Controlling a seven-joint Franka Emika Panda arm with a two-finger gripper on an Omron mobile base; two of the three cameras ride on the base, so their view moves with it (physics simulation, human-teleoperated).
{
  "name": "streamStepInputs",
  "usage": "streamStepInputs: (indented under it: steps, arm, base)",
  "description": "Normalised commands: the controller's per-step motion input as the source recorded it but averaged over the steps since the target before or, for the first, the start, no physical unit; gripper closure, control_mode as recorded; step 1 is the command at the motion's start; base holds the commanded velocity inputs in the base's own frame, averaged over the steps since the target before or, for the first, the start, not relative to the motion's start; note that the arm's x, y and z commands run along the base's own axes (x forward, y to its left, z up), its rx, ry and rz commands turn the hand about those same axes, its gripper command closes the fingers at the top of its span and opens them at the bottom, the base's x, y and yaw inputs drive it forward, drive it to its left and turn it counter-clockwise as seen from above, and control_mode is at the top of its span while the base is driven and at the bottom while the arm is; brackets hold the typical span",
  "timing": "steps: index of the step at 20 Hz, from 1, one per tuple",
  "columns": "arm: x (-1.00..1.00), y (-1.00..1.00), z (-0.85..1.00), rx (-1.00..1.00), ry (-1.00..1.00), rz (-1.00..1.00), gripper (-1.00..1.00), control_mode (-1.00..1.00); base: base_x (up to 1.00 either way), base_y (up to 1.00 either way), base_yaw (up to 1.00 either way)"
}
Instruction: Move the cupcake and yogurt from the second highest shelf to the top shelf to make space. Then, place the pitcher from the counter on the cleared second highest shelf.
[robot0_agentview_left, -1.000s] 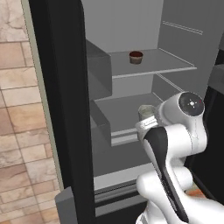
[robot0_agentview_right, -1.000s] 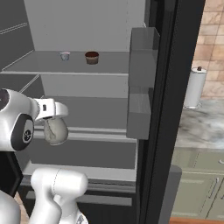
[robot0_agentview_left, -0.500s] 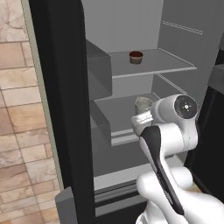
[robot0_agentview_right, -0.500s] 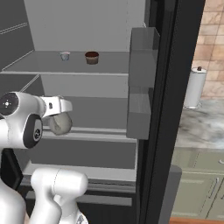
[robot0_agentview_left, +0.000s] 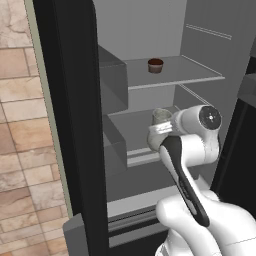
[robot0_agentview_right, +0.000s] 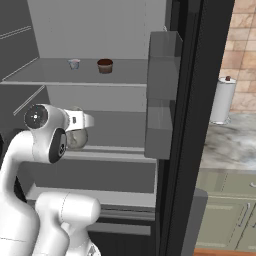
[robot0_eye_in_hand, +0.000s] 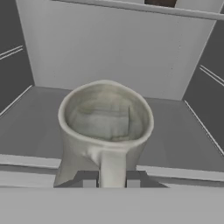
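Clamping the pitcher (robot0_eye_in_hand: 105, 131) by its handle, the hand (robot0_eye_in_hand: 111, 178) holds it above the second shelf (robot0_eye_in_hand: 183, 148).

Open refrigerator interior (robot0_agentview_left: 150, 35) with grey back and side walls. Black refrigerator door (robot0_agentview_left: 70, 115) standing open along the left of the left base view, carrying two grey door bins (robot0_agentview_left: 114, 77) one above the other on its inner face. In the right base view, a grey door bin (robot0_agentview_right: 162, 95) on the second black door (robot0_agentview_right: 195, 125). Tan stone-tile wall (robot0_agentview_left: 22, 150) beside the refrigerator. White cylinder with a dark knob (robot0_agentview_right: 222, 100), upright near the back edge of the worktop, close to the tiled wall. Pale grey-green cabinet doors (robot0_agentview_right: 225, 220) below the worktop's front edge.
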Motion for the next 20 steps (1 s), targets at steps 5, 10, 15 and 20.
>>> streamStepInputs:
  steps: [5,10,15,20]
  arm:
    - [0.59,0.00,-0.26,0.04,0.00,0.00,1.00,-1.00]
    - [0.54,0.02,-0.20,0.00,0.00,0.00,1.00,-1.00]
    - [0.53,0.00,-0.15,0.00,0.00,0.00,1.00,-1.00]
    - [0.61,0.00,-0.19,0.00,0.00,0.00,1.00,-1.00]
  base:
    - [0.00,0.00,0.00]
    - [0.00,0.00,0.00]
    - [0.00,0.00,0.00]
    - [0.00,0.00,0.00]
